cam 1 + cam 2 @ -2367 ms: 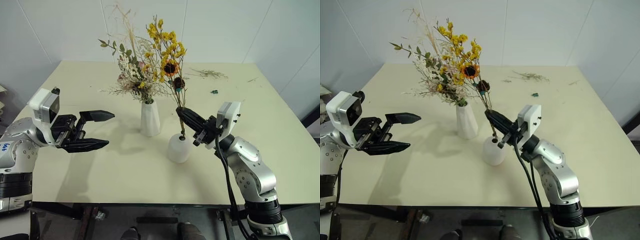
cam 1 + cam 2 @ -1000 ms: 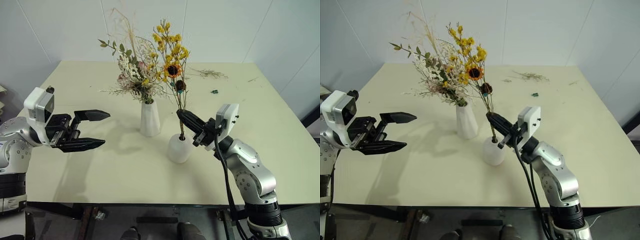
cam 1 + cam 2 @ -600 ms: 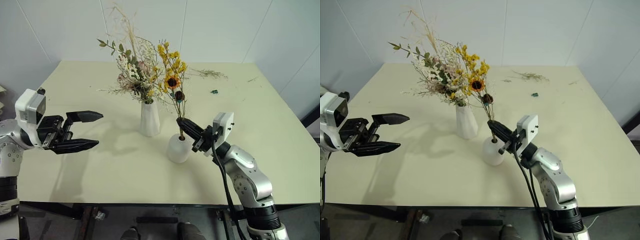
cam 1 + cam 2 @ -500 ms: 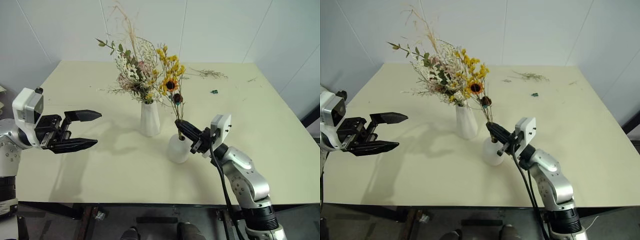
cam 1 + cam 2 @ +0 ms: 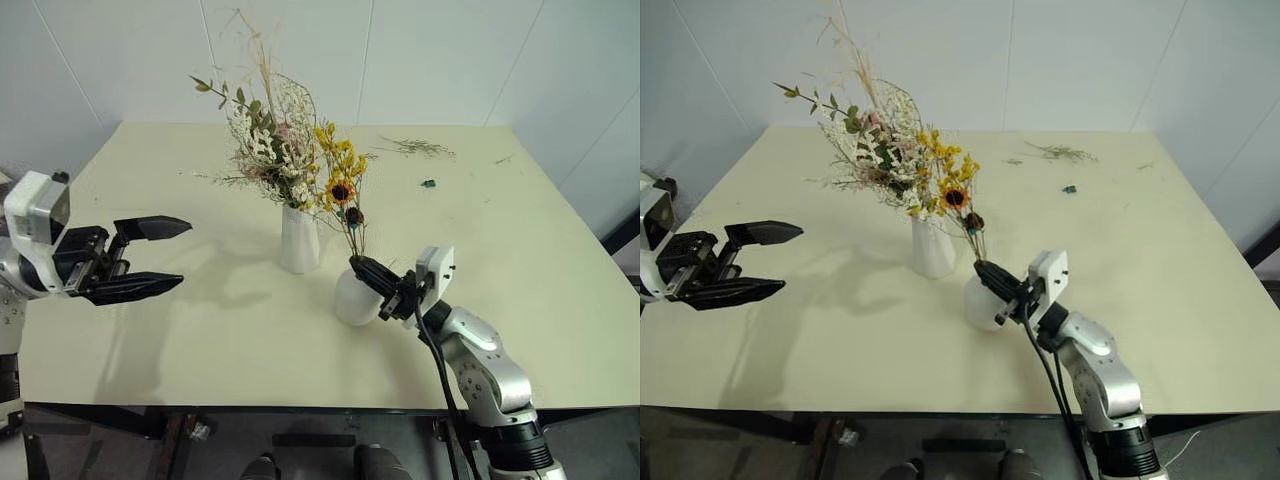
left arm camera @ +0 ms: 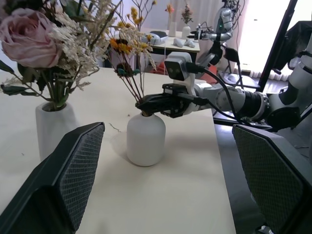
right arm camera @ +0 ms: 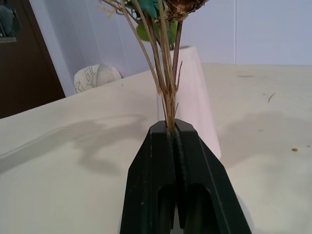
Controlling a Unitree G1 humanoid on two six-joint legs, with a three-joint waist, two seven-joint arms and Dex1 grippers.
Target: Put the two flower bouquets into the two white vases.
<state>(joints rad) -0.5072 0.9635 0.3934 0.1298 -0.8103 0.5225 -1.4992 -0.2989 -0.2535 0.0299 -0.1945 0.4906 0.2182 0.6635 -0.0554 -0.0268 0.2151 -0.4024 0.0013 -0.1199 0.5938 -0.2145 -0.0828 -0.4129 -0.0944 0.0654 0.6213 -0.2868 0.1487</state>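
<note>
White wall panels back a pale yellow-green table (image 5: 200,330). Dried twigs (image 5: 418,148) and a small green scrap (image 5: 428,184) lie loose at its far right. Two white vases stand mid-table: the tall tapered vase (image 5: 299,238) holds the pink rose bouquet (image 5: 262,140), and the short rounded vase (image 5: 352,296), nearer and just right, takes the yellow blossom bouquet (image 5: 338,180). The right gripper (image 5: 365,270) is pressed together on the yellow stems at the mouth, hiding it. The left gripper (image 5: 155,257) hangs spread wide, well apart at the left.
</note>
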